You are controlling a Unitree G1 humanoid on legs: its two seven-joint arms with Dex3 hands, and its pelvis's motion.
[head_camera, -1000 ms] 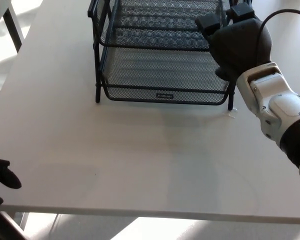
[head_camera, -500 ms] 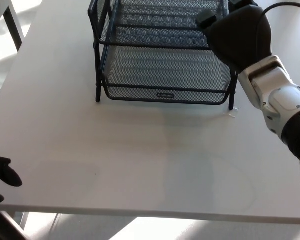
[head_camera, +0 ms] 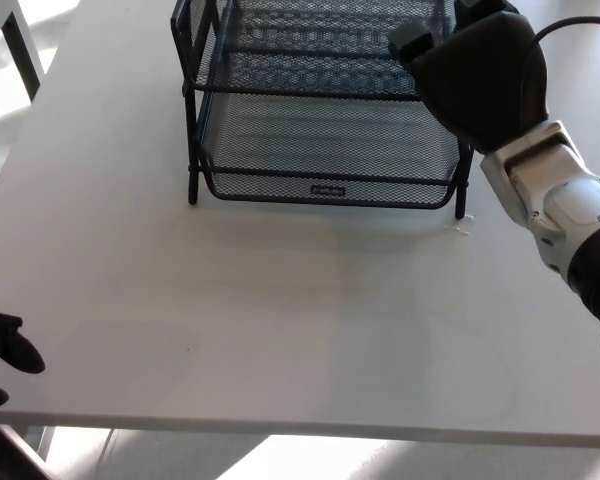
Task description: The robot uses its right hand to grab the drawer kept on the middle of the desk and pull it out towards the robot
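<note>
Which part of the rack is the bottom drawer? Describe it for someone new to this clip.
On the white desk stands a black wire-mesh rack. Its lowest tray is the bottom drawer, beneath the upper shelf; it alone carries a small label plate on its front rim.

The right hand hides the upper shelf's right corner; its fingers are unclear.

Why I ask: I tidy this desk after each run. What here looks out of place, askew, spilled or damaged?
Little stands out. The black mesh drawer tray stands square on the white desk, undamaged. One oddity: a tiny pale scrap lies by its front right foot, too small to identify. Nothing is spilled.
</note>
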